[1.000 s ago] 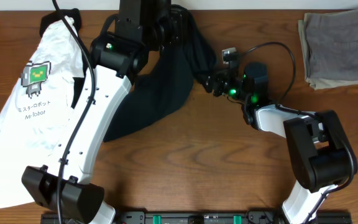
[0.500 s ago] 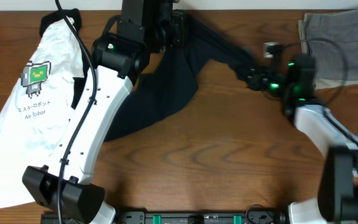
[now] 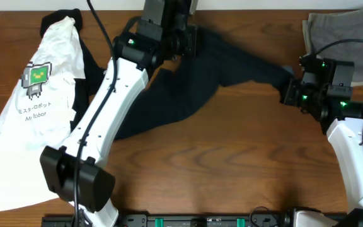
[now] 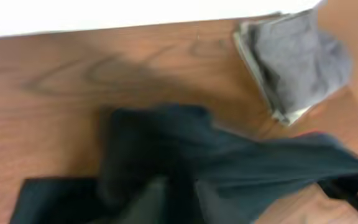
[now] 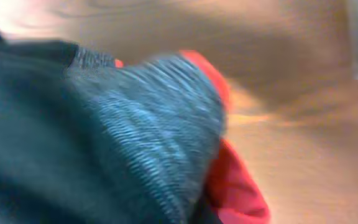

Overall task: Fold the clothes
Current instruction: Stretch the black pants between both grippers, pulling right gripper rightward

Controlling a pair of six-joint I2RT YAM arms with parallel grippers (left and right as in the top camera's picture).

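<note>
- Cloth first: the black trousers [image 3: 169, 94] are held up over the table [image 3: 232, 170]. They form a broad dark mass left of centre that narrows into one long band running rightward to my right claw [image 3: 290, 90].
- My right claw is clenched on the trousers at the end of that band. The cloth looks drawn straight between it and the far middle of the table.
- From my right wrist the view is blurred and filled by the grey waistband [image 5: 154, 124]. Its coral-red edge [image 5: 232, 180] shows below and to the right, with wood behind.
- My left claw [image 3: 188, 39] is out at the far edge of the table, over the upper end of the trousers. My own arm covers the fingers from above and my left wrist picture is too smeared, so I cannot tell whether it is clenched or released.
- That left wrist picture shows the trousers [image 4: 241, 168] as a dark sweep across its lower part.
- A grey folded pile [image 3: 339, 44] sits in the far right corner, close behind my right wrist. I cannot tell if they touch. It also shows from my left wrist [image 4: 297, 62].
- A white T-shirt [image 3: 36, 107] with a green robot print lies along the left side, with my left arm between it and the bulk of the trousers.
</note>
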